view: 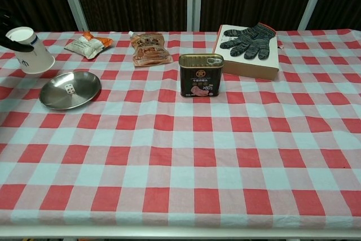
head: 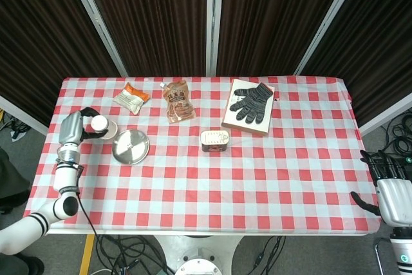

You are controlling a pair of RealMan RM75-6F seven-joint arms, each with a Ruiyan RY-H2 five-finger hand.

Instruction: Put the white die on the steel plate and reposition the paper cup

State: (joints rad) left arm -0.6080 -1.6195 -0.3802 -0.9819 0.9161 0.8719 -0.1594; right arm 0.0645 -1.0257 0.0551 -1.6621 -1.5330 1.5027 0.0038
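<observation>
The steel plate [head: 131, 147] [view: 56, 97] lies near the table's left side, and the white die [view: 69, 88] rests inside it. The white paper cup [head: 102, 127] [view: 31, 50] is upside down and tilted, just left of the plate and clear of it. My left hand [head: 76, 128] grips the cup from its left side; in the chest view only dark fingertips [view: 13, 47] show at the frame edge. My right hand [head: 388, 188] hangs off the table's lower right corner, fingers apart and holding nothing.
A meat can [head: 214, 140] [view: 201, 75] stands mid-table. A dark glove lies on a box [head: 248, 106] [view: 251, 55] at the back right. A brown snack pouch [head: 178, 101] [view: 150, 49] and an orange packet [head: 131, 98] [view: 87, 44] lie at the back left.
</observation>
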